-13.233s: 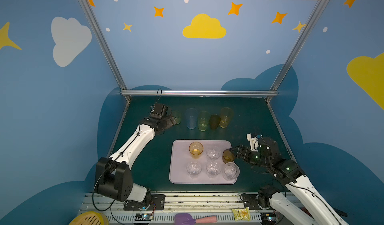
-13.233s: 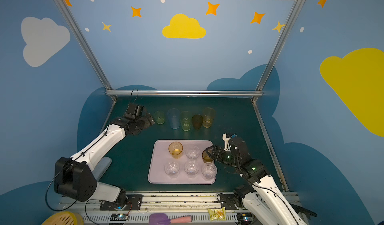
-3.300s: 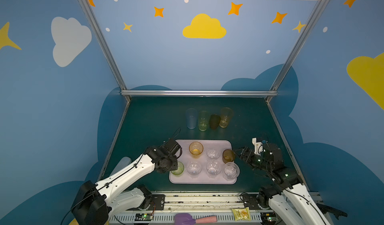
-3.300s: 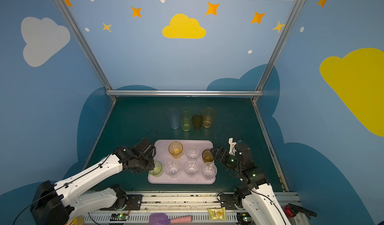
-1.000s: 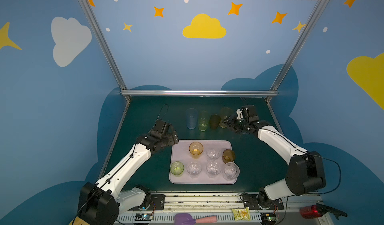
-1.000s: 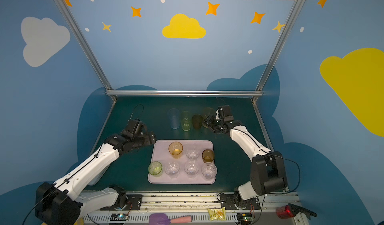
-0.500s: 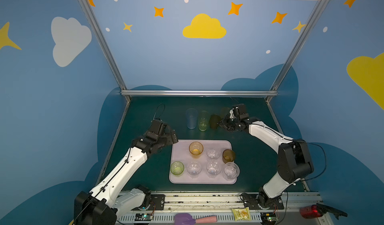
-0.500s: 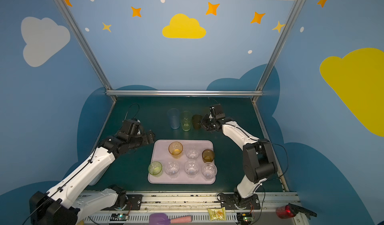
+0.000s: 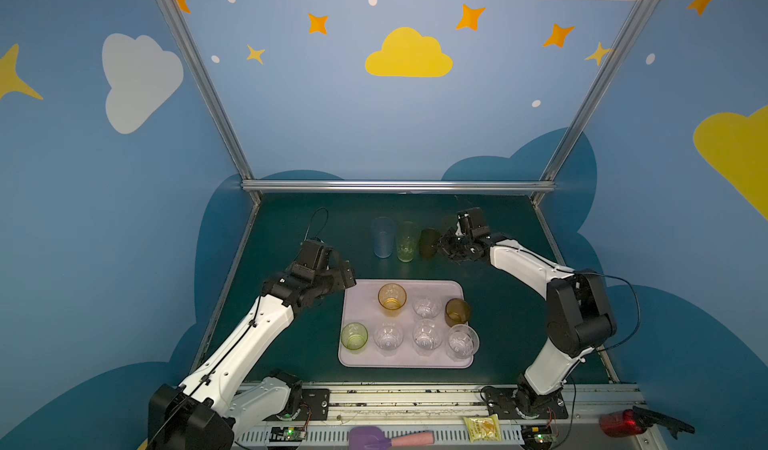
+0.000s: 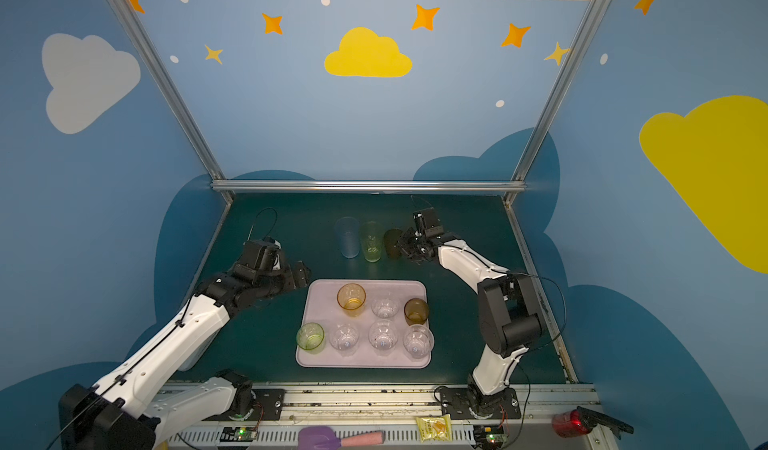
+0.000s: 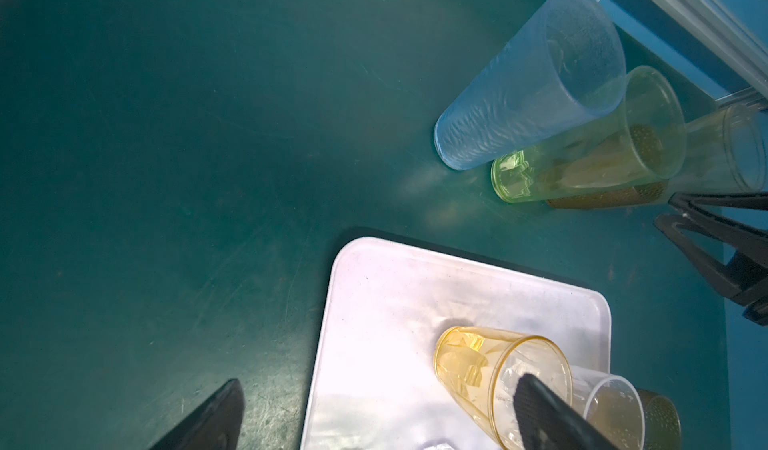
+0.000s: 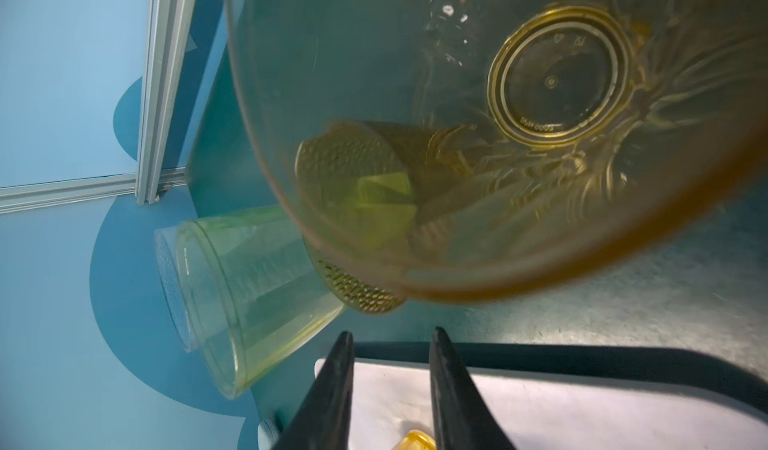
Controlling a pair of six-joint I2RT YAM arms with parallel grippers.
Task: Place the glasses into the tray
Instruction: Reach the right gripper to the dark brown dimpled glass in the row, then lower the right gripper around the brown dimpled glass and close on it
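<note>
The pale pink tray [image 9: 361, 294] [image 11: 374, 302] holds several glasses: an amber one [image 9: 391, 298], a brown one [image 9: 457, 311], a short green one [image 9: 354, 336] and clear faceted ones [image 9: 427, 334]. Behind the tray stand a tall blue glass [image 9: 383, 238], a tall green glass [image 9: 406, 242] and a short brown glass [image 9: 428, 242]. My right gripper [image 9: 444, 246] [image 12: 390, 334] covers the tall yellow glass [image 12: 540, 136] in both top views. Its jaws are narrowly open, with only the tray between them. My left gripper [image 9: 343, 275] [image 11: 380, 383] hangs wide open and empty over the tray's back left corner.
A metal frame bar [image 9: 395, 186] and blue walls close off the back and sides of the green table. On the front rail lie a purple spatula [image 9: 374, 437], a yellow packet [image 9: 482, 427] and a red object [image 9: 619, 423].
My right gripper has moved from the tray's right side to the back row, over the yellow glass and up to the brown one, and its jaws have narrowed. The left arm has moved from the back row to the tray's back left corner.
</note>
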